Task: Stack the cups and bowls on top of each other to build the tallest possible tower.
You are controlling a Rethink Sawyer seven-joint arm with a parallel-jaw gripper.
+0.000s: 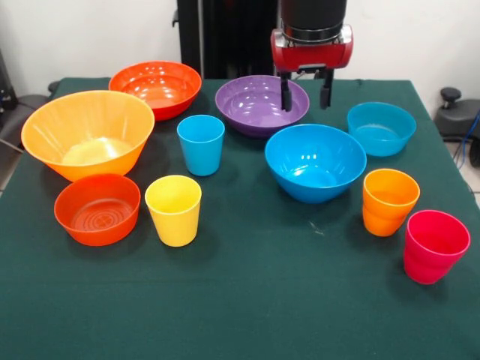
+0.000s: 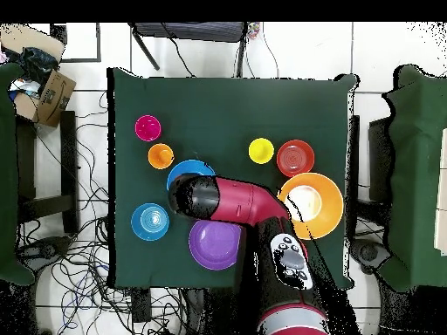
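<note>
My gripper [image 1: 306, 93] hangs open and empty over the large blue bowl [image 1: 315, 161]. All bowls and cups stand upright and apart on the green cloth. At the left are the large light orange bowl [image 1: 88, 133], the medium red-orange bowl [image 1: 156, 88] and the small red-orange bowl [image 1: 97, 208]. The small teal bowl [image 1: 381, 127] is at the right. The blue cup [image 1: 201, 144] and yellow cup [image 1: 173, 210] stand mid-table. The orange cup [image 1: 389, 201] and pinkish red cup [image 1: 435, 245] are front right.
In the overhead view my red arm [image 2: 240, 201] lies across the table and covers part of the large blue bowl [image 2: 185, 167]. The green table [image 2: 227, 105] has bare cloth on its side away from the robot. Cables and a cardboard box [image 2: 54, 92] lie on the floor.
</note>
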